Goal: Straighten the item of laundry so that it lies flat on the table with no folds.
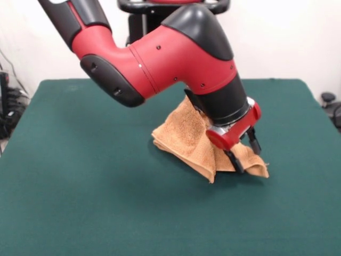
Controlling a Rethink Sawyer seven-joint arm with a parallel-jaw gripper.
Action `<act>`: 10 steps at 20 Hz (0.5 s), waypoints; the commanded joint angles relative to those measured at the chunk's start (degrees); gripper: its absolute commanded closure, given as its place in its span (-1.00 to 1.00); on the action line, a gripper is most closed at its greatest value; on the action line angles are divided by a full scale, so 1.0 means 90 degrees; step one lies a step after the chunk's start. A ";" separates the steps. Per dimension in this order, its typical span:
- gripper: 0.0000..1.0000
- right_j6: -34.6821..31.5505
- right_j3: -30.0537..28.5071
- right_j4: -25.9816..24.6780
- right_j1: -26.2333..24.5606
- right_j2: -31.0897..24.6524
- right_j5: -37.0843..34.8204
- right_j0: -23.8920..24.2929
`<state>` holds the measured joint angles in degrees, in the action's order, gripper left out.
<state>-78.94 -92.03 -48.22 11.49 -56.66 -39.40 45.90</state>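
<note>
The orange-tan towel lies crumpled and folded on the green table, right of centre. One fold runs down to a point at its front, and a curled corner sticks out to the right. My gripper hangs tilted from the red arm over the towel's right part. Its two black fingers stand apart, with towel showing between and behind them. The tips are at or just above the cloth. The arm hides the towel's back edge. No white tag shows.
The red and black arm reaches across the middle of the table from the pedestal at the far side. Cables and dark gear sit off the table's left edge.
</note>
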 commanded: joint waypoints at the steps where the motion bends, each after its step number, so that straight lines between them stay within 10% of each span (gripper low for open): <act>1: -1.00 0.1230 -0.0180 -0.0346 -0.0015 -0.0020 0.0496 -0.0065; 10: -1.00 0.1168 -0.0209 -0.0338 0.0076 -0.0117 0.0707 -0.0093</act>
<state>-78.94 -92.45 -49.17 11.49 -57.09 -35.45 45.94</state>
